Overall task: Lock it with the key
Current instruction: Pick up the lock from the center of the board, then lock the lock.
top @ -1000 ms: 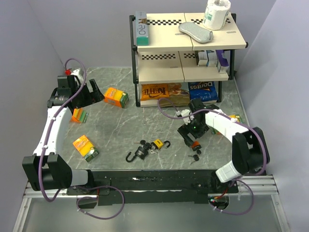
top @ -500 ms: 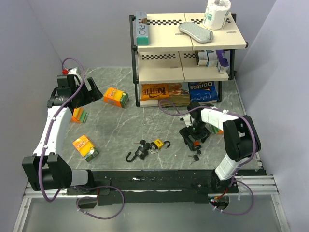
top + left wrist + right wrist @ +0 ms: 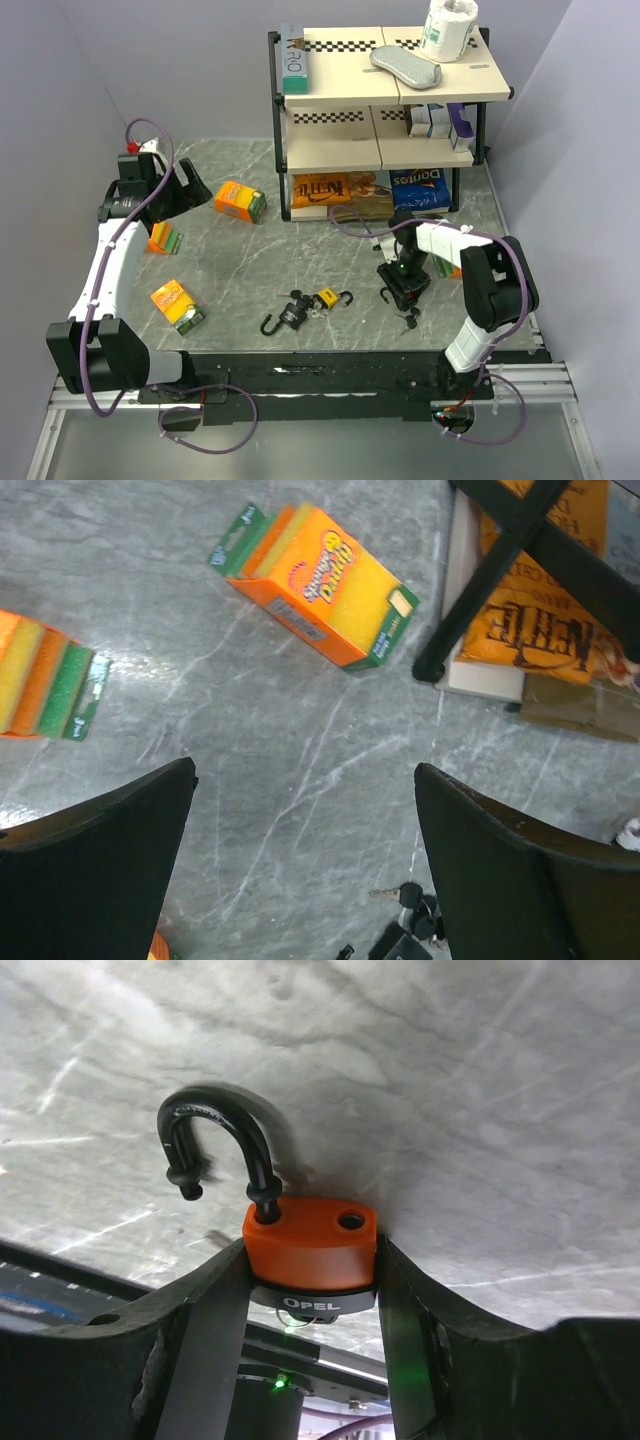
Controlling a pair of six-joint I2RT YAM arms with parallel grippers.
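My right gripper (image 3: pixel 310 1300) sits close over the grey marbled surface (image 3: pixel 480 1070), its jaws pinching an orange padlock (image 3: pixel 310 1243) by the two sides of its body. The padlock's black shackle (image 3: pixel 222 1125) stands swung open: one end is seated in the body, and the free end is clear of the open hole beside it. From the top camera I see this gripper at the right of the surface, in front of the shelf rack (image 3: pixel 385 100). A small bunch of keys (image 3: pixel 407 320) lies just beside it on the near side, apart from the jaws. Other padlocks (image 3: pixel 300 308) lie in a cluster near the middle of the surface, between the two arms. My left gripper (image 3: pixel 305 860) hovers at the far left with its jaws spread wide. Its wrist camera shows an orange sponge box (image 3: pixel 320 585) and a pack of coloured sponges (image 3: pixel 45 675) lying on the surface, well apart from each other.
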